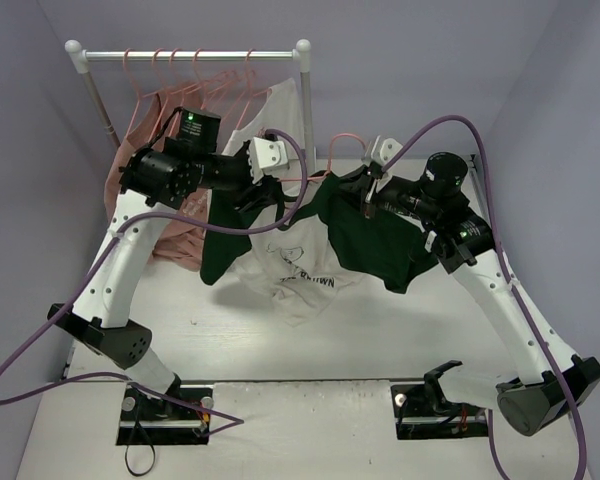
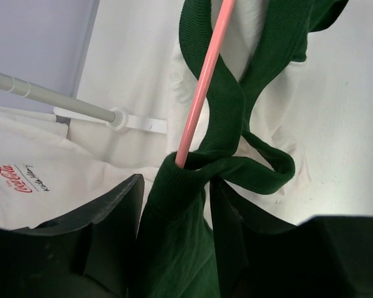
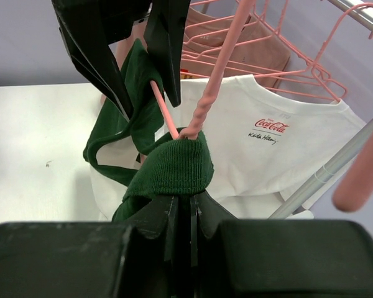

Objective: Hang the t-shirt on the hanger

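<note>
T-shirt, green-sleeved, held aloft just before the clothes rail, pink hanger partly through its collar; right end effector clenched on collar knit, left end effector astride green fabric, grip uncertain; shoulders seemingly still unseated.

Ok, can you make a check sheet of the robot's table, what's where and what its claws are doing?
Surface: white table, one small dark speck.
Job's things: t-shirt held up between both arms; pink hanger pokes through its green collar.
Clutter: nothing seen.
Grippers: right gripper shut on the t-shirt's collar; left gripper has the collar between its jaws, grip unclear.
Cables: purple cables loop off both arms; one crosses the t-shirt in the top view.
Surroundings: clothes rack with spare pink hangers, a white Coca-Cola shirt and a salmon-pink shirt; lilac walls.
</note>
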Robot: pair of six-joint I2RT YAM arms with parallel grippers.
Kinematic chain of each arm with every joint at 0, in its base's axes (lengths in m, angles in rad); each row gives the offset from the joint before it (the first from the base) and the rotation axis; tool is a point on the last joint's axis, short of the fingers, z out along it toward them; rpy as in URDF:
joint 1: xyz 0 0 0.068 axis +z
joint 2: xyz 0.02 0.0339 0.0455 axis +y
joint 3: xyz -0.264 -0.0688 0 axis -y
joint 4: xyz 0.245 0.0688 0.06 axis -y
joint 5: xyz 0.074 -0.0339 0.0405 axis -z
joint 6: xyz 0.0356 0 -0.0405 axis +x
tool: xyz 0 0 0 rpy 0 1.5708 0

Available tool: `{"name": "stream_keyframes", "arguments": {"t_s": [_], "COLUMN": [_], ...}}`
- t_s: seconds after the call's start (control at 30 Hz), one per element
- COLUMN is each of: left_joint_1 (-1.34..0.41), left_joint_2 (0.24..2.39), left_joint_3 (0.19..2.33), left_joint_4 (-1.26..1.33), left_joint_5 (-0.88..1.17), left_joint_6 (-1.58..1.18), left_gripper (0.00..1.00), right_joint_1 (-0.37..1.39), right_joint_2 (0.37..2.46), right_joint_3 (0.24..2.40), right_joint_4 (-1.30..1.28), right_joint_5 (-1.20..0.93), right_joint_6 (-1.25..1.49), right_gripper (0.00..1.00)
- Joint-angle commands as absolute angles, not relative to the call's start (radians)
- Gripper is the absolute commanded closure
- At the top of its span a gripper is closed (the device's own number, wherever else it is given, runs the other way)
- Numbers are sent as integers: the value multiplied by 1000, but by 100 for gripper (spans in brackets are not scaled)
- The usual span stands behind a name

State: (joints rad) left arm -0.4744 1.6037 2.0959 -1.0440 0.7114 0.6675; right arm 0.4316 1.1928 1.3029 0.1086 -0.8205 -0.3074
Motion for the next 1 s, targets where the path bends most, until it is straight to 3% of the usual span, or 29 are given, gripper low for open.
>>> {"name": "stream_keyframes", "arguments": {"t_s": [0.0,0.43,0.6,0.97], "left_joint_1": [-466,-466,-458,-405], "left_joint_2": [1573,1537,1504,1352], "left_joint_3": [2085,2012,1966,1793], "left_joint_4": [-1017,-1017,-1020,-742], "left_joint_5": [778,896,933,936], "left_joint_6": [693,700,708,507], "left_gripper": [63,100,100,100], "right_joint_1": [426,425,415,365], "right_joint_2": [1149,1149,1118,982], "right_joint_3": [1318,1288,1231,1065], "right_joint_4": [245,244,235,148], "right_joint_5": [-863,-873,-809,-565], "right_joint_6": [-284,-262,-262,-291], "right_gripper": [100,100,99,65]}}
